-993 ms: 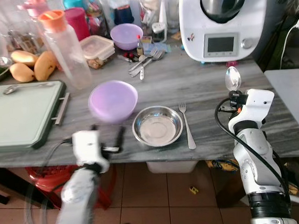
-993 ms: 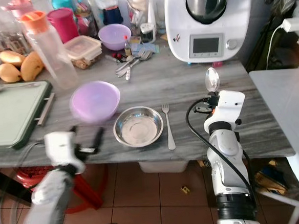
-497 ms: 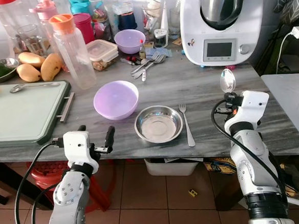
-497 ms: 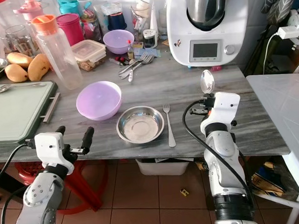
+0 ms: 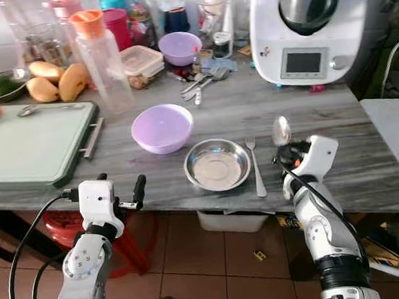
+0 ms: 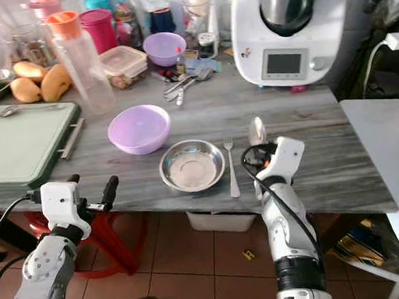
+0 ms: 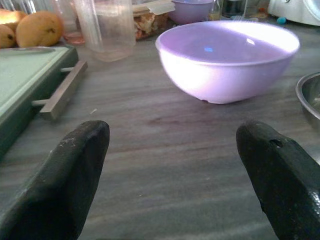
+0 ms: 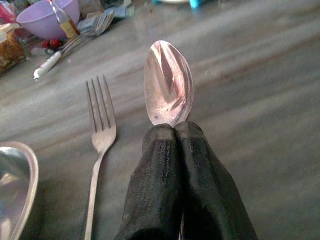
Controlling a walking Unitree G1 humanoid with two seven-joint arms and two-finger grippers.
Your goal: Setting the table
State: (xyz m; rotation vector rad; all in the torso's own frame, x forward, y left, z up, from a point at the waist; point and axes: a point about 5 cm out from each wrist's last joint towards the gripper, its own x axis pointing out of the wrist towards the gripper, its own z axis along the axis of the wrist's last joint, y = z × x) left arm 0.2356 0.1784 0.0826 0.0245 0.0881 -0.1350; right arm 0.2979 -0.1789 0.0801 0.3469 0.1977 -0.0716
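Right claw (image 8: pixel 175 131) clamped on shiny oval-bowled metal spoon (image 8: pixel 168 82), held just right of slim steel fork (image 5: pixel 254 165) and round steel dish (image 5: pixel 216 165) on grey streaked stone surface (image 5: pixel 334 113). Left claw (image 5: pixel 120 189) spread wide at near edge, empty.

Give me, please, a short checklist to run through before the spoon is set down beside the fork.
1. Spoon held firmly: ok. The right end effector is shut on the spoon, bowl sticking out beyond the fingertips.
2. Fork in place: ok. The fork lies just right of the steel bowl, handle toward the table edge.
3. Free spot right of the fork: ok. Bare grey table there.
4. Spoon parallel to the fork: cannot tell; the handle is hidden in the fingers.
5. Left end effector out of the way: ok. It is open, near the table edge in front of the purple bowl.
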